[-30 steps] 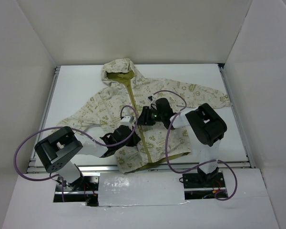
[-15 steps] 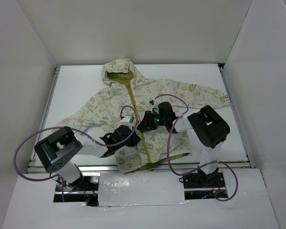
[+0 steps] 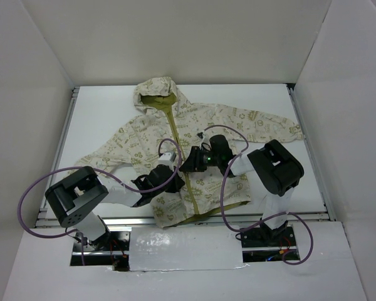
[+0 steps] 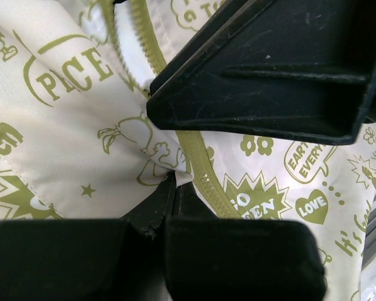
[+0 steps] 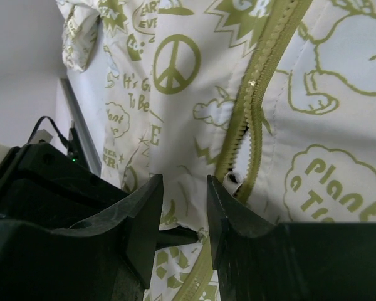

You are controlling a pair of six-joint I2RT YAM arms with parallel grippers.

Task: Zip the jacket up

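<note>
The cream jacket (image 3: 175, 135) with olive doodle print lies flat on the table, hood at the far end, its olive zipper (image 3: 189, 188) running down the middle. My left gripper (image 3: 169, 162) is shut on a fold of jacket fabric (image 4: 169, 164) right beside the zipper tape (image 4: 207, 182). My right gripper (image 3: 189, 164) is open just above the front panel, its fingers (image 5: 229, 207) next to the zipper slider (image 5: 233, 182). Above the slider the teeth (image 5: 257, 94) are parted; below it they are joined. The right gripper's finger (image 4: 263, 69) fills the top of the left wrist view.
The jacket's left sleeve (image 3: 269, 122) reaches toward the right wall and its right sleeve (image 3: 109, 150) toward the left. Purple cables (image 3: 34, 188) loop by both arm bases. White walls box in the table (image 3: 100, 106). A metal rail (image 3: 62, 144) runs along the left edge.
My right gripper has moved down the jacket toward the near edge, closer to my left gripper. The left arm has stayed in place, still pinching the fabric.
</note>
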